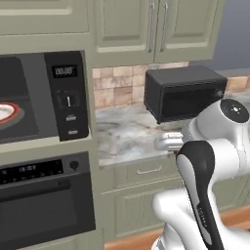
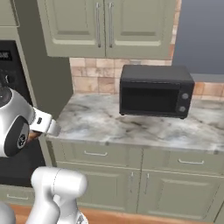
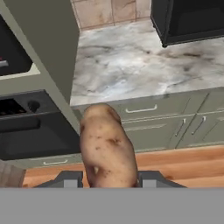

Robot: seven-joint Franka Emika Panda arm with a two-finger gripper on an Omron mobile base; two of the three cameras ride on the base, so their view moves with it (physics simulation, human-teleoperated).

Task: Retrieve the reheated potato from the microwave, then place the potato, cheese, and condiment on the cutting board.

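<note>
My gripper (image 3: 108, 178) is shut on the potato (image 3: 106, 144), a lumpy brown oblong that stands up between the two dark fingertips (image 3: 70, 178). It hangs in front of the lower cabinets, just right of the tall oven column. In the left base view my hand (image 1: 168, 141) sits by the counter's front edge, right of the microwave (image 1: 68, 97). The microwave's cavity is open to view, with a white red-rimmed plate (image 1: 9, 112) inside. The cheese, condiment and cutting board are out of view.
A black knobbed toaster oven (image 2: 155, 92) stands at the back of the marble counter (image 2: 105, 120). A built-in black oven (image 1: 44, 200) sits under the microwave. Green drawers (image 3: 140, 109) and wall cabinets (image 2: 105, 26) line the wall, with wooden floor (image 3: 175, 162) below.
</note>
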